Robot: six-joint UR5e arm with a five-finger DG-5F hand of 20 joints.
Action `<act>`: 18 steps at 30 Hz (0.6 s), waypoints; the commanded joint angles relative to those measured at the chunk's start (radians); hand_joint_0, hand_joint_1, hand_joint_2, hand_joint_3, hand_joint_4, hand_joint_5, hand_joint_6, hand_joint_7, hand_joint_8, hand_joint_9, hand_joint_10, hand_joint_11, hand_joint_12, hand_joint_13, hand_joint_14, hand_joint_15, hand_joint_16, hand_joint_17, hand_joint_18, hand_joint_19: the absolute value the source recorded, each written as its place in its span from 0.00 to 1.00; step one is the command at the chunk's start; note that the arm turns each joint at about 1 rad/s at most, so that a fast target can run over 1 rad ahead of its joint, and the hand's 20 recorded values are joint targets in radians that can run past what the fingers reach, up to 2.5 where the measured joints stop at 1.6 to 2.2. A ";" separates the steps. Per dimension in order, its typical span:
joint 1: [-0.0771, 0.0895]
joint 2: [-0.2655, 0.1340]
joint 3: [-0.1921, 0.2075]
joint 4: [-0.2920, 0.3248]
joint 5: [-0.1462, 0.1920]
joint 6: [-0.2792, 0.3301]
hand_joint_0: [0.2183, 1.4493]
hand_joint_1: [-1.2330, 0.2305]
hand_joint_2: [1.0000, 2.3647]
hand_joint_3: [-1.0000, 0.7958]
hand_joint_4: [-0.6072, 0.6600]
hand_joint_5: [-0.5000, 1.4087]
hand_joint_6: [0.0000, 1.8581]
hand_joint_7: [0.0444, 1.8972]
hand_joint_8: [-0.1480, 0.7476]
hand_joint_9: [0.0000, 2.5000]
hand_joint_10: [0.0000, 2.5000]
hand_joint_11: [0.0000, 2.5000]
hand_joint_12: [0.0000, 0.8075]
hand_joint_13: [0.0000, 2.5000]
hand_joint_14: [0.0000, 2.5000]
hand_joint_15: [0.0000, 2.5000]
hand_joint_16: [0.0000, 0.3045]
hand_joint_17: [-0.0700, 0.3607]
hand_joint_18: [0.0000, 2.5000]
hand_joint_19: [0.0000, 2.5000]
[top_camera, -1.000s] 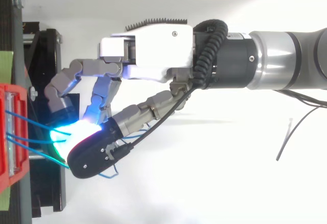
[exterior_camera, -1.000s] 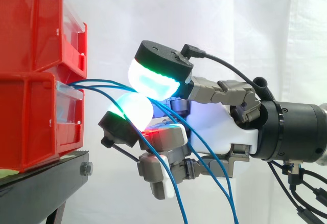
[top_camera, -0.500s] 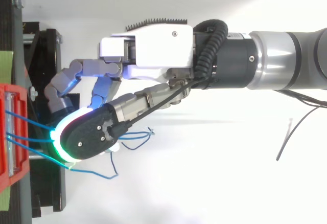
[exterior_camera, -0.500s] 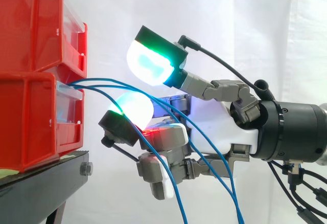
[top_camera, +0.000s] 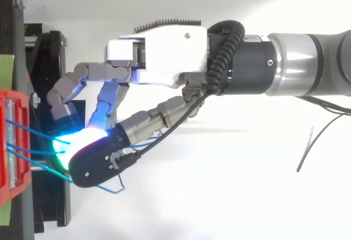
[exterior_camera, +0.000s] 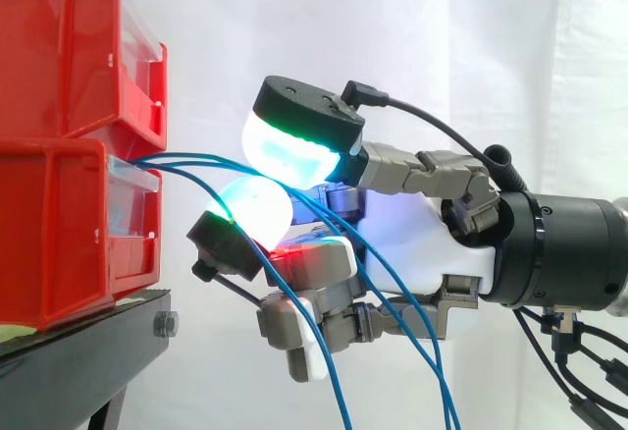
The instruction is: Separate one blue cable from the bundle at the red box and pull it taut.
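**Side view.** Two red bins are stacked at the left on a black stand point(exterior_camera: 88, 351), an upper bin point(exterior_camera: 69, 57) and a lower bin point(exterior_camera: 59, 234), in front of a white curtain point(exterior_camera: 510, 57). The blue cables point(exterior_camera: 196, 161) leave the front of the lower bin at its top edge. They run right in a shallow arc, pass into the hand point(exterior_camera: 422, 243), then drop in loose curves to the bottom edge of the view. They hang slack and are not taut.

The hand enters from the right with its fingers toward the bins. The thumb point(exterior_camera: 294, 145), glowing white-cyan with a green rim, is folded down over a curled finger whose fingertip point(exterior_camera: 257, 209) glows white-green. The two pads meet, with the cables running between them, so the hand is closed in a pinch on the cables. The number of strands caught in the pinch cannot be determined. The remaining fingers are curled below, one showing a red glow.

**Top view.** The arm point(top_camera: 307, 59) comes in from the right edge. The hand point(top_camera: 164, 51) reaches left toward the red bin point(top_camera: 6, 185) on the stand point(top_camera: 52, 207). The strands of the blue cables point(top_camera: 35, 152) fan out from the bin front and converge on the glowing pads, where the thumb point(top_camera: 98, 166) lies across the fingertips. A loose strand loops out just below the thumb.
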State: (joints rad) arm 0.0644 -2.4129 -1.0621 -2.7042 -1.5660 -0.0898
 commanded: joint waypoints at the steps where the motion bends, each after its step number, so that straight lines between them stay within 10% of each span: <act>1: 0.000 0.000 -0.001 -0.002 0.000 -0.002 0.40 0.21 0.01 0.40 0.53 0.16 0.47 0.61 0.44 0.39 0.01 0.53 0.43 0.38 0.01 0.34 0.17 0.43 0.32 0.32; 9: 0.000 0.000 -0.001 -0.002 -0.002 -0.002 0.45 0.22 0.00 0.28 0.56 0.16 0.47 0.61 0.45 0.40 0.01 0.53 0.43 0.38 0.01 0.33 0.17 0.43 0.33 0.31; 18: 0.000 0.000 -0.001 -0.005 -0.002 -0.002 0.24 0.38 0.00 0.28 0.59 0.18 0.47 0.61 0.48 0.45 0.01 0.54 0.45 0.42 0.01 0.34 0.18 0.44 0.35 0.34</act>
State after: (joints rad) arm 0.0650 -2.4130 -1.0626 -2.7071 -1.5677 -0.0920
